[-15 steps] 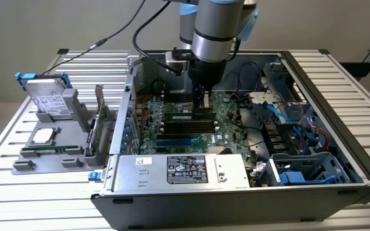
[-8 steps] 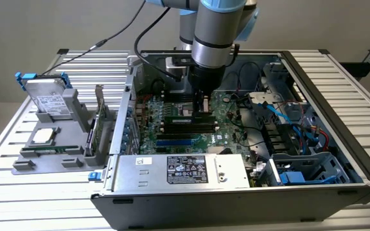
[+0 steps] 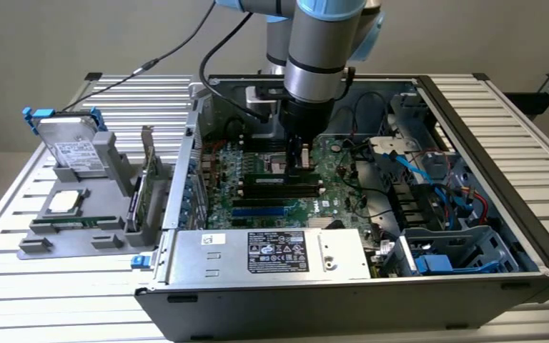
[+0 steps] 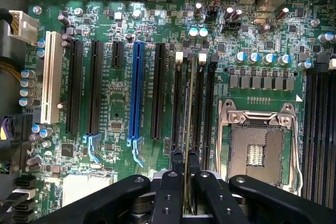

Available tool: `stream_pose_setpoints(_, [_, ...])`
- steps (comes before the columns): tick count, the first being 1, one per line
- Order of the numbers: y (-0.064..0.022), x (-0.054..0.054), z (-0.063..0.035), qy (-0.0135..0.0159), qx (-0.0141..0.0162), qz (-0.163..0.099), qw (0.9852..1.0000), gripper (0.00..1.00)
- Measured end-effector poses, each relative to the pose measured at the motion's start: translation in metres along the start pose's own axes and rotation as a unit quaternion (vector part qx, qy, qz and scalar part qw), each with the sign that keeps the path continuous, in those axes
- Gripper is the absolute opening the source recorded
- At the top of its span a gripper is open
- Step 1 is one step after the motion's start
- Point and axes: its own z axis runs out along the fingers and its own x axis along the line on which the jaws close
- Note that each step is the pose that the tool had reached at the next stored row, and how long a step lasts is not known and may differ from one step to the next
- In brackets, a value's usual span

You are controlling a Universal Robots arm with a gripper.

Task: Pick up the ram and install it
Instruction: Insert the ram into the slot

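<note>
Pinches the long, thin green circuit-board ram (image 4: 186,103) edge-on between the fingers (image 4: 170,184) of the black metal gripper (image 4: 185,165), in line with the long black plastic slots (image 4: 176,98) of the green motherboard (image 4: 118,103), at twelve o'clock from the grey metal power-supply box (image 3: 274,254).

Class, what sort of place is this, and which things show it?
Probably a robotics lab bench: a robot arm holds the ram inside an open PC case on a slatted metal table.
</note>
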Motion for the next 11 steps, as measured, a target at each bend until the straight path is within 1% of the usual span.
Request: stream_pose_setpoints(11, [-0.0002, 0.0035, 0.001, 0.0002, -0.0001, -0.001, 1.0, 0.14])
